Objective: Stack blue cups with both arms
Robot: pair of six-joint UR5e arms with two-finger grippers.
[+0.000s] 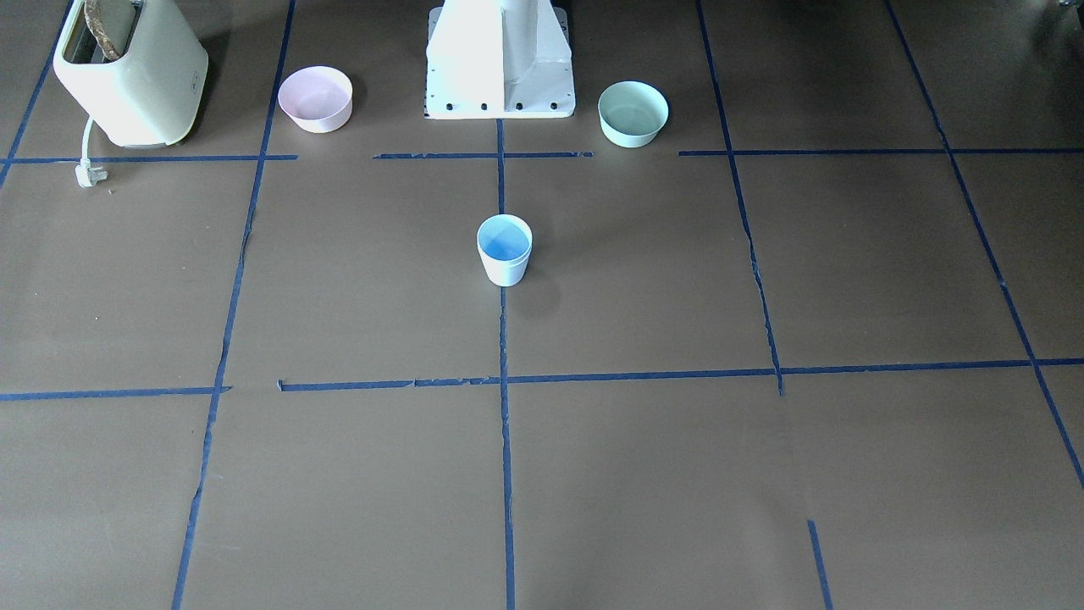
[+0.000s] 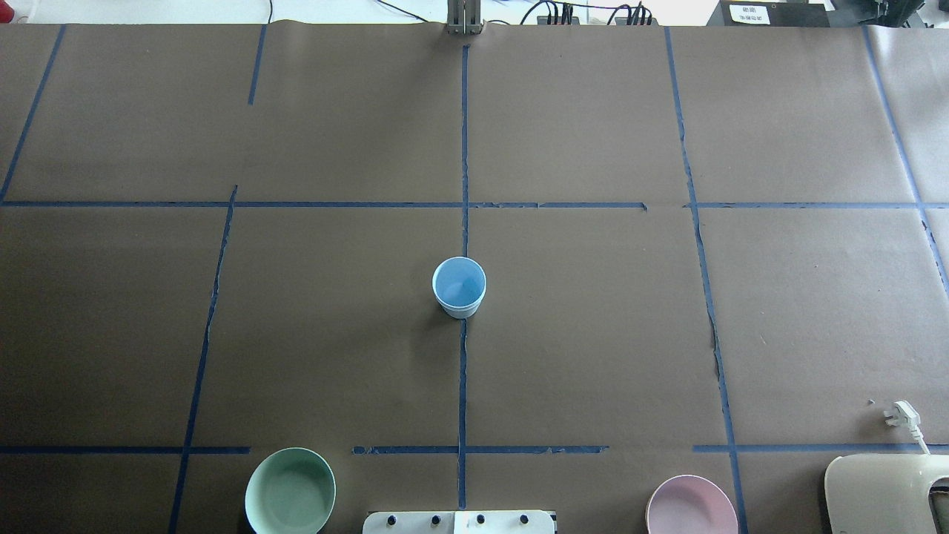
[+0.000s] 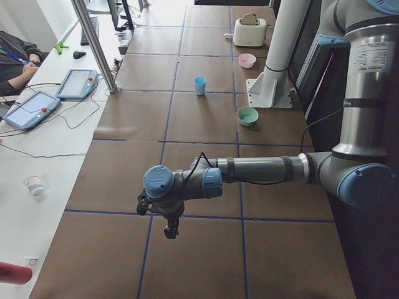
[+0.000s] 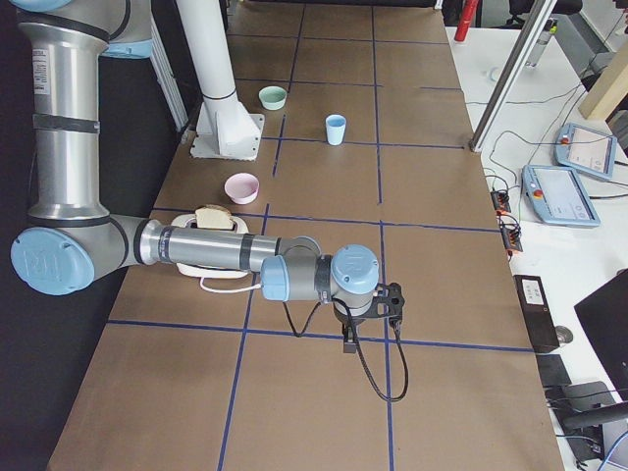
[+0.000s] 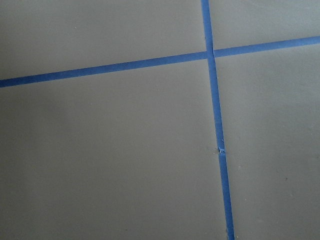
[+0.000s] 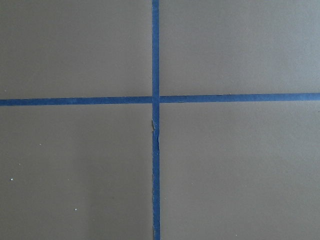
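**A:** Front-facing view. We log one pale-blue tapered plastic cup [image 1: 504, 251] upright on the brown paper-covered desk [image 1: 339, 296]. It stands on the centre tape line, well apart from the wide pink bowl [image 1: 315, 99] and the wide mint-green bowl [image 1: 633, 113]. A faint line under its rim may be a second cup nested inside; we cannot tell.

**B:** Overhead: a single cup outline, no arm in frame.

**A:** Left side view: the left pincer [image 3: 168, 230] hangs over a tape crossing, far from the cup. No cup at it; it gapes fully open.

**B:** Right side view: the right pincer [image 4: 349, 341] reads likewise.

**A:** Wrist views: only desk and blue tape [image 5: 215, 125].

**B:** Our judgement is that the stacking is likely finished. Next we would confirm the nesting before any reach.
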